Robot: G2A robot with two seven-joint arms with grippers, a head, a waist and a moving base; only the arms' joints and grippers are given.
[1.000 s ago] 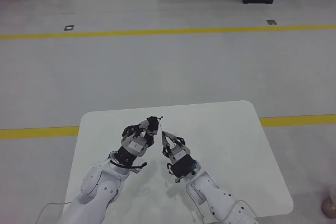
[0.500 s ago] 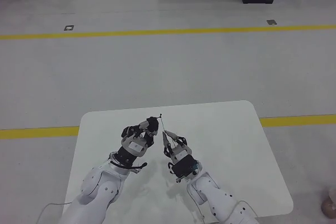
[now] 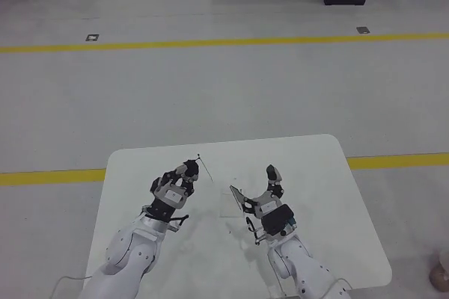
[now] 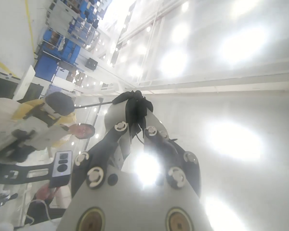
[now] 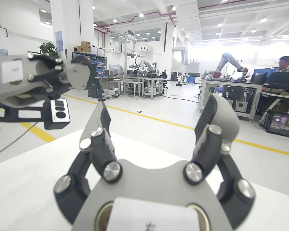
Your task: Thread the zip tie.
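- One white table (image 3: pixel 322 161) with rounded corners; both arms are over its middle.
- Right gripper (image 3: pixel 255 187): jaws spread wide with nothing between them, held above the tabletop.
- Left gripper (image 3: pixel 187 170): jaws pressed together, pinching the zip tie; well apart from the right gripper.
- Zip tie (image 3: pixel 203 166): thin black strip, its free end sticking out past the left fingertips, off the table.

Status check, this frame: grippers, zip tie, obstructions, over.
Left gripper shut on zip tie. Right gripper open, holding nothing. Both apart above white table.
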